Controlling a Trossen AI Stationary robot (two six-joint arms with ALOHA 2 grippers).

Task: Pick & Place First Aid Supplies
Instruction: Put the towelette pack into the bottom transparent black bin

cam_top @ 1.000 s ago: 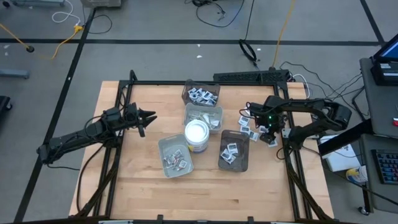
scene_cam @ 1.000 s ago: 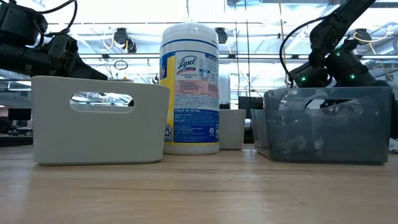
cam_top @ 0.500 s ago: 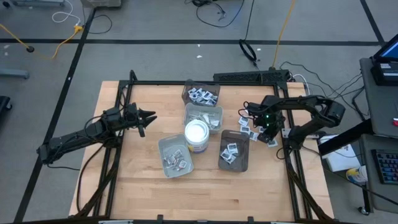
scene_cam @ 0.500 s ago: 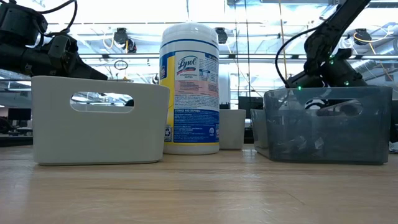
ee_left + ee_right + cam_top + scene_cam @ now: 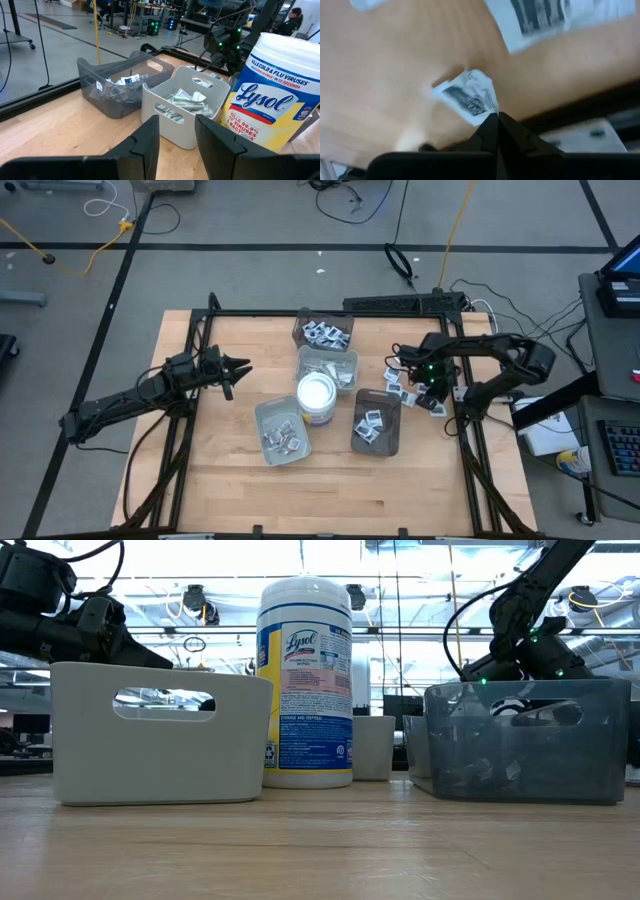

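Pinching one square white packet (image 5: 467, 97) by its corner with the right end effector (image 5: 497, 116), fingertips pressed together on that thin edge, at the spot well to the right of the tub (image 5: 317, 397) and just past the dark tray (image 5: 377, 422) standing beside the tub. Lying loose on the surface (image 5: 220, 480) around that same spot, more packets (image 5: 398, 377), some flat, some overlapping, all on the tub's right. Judging the packet as nearly weightless, thin and floppy, with a slick printed skin: likely to bend, flutter or slide out of a corner pinch rather than to break. Judging the hold as shallow, since only the corner seems to be sitting between the fingertips while the rest of the packet is hanging free and tilted off the wood. Favouring, for a surer hold, a bite deeper along one edge or across a sealed border, where the foil is stiffest, and not at the puffed middle. Watching for a neighbouring packet clinging or riding up along with the pinched one, given how closely the heap is lying. Waiting well to the left of the tub, the left end effector (image 5: 235, 370), fingers standing partly apart with nothing between them, pointing towards the tub and the trays behind it.
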